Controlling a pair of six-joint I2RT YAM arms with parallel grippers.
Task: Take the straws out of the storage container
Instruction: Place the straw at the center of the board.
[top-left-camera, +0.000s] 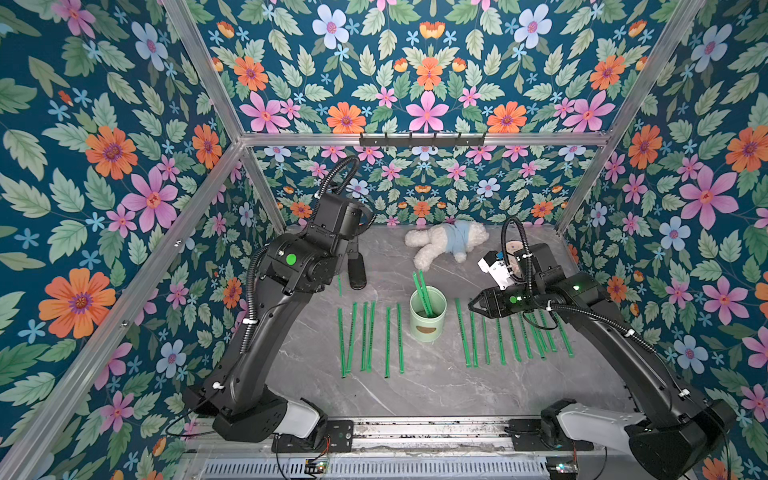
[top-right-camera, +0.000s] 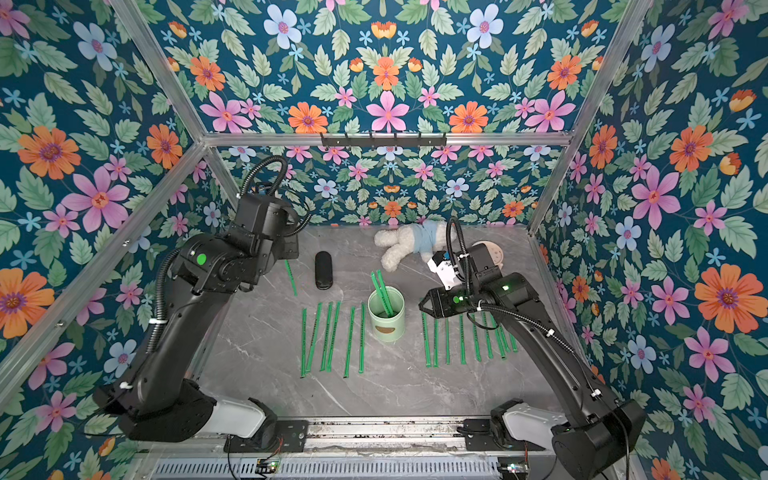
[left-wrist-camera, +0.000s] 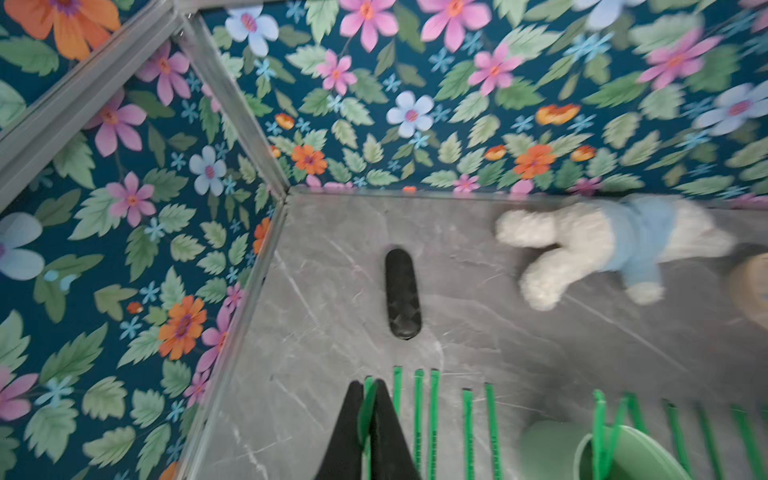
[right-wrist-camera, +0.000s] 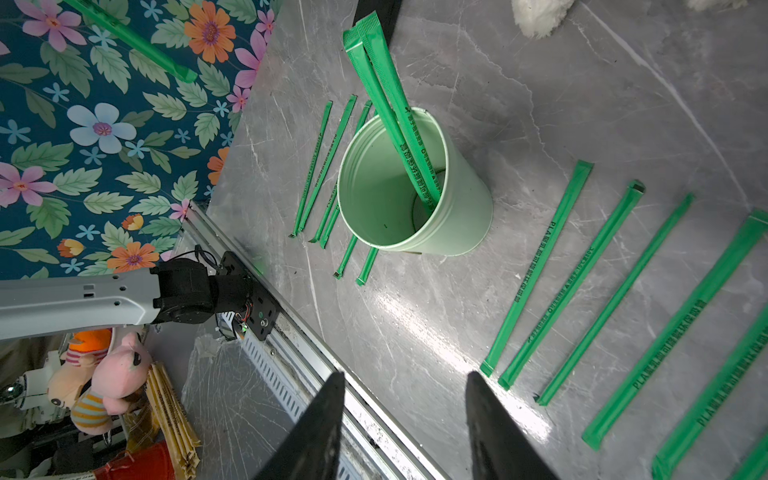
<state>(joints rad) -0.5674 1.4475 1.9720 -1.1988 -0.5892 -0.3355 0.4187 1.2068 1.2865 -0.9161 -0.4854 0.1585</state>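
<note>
1. The storage container stands upright mid-table between two rows of straws lying flat; two more lean inside it.
2. Only the left wrist view shows the left gripper — fingers pinched together on one straw. In both top views the arm hides them; just the straw's hanging end shows.
3. The right wrist view shows the right gripper — fingers apart, empty, near the container.
</note>
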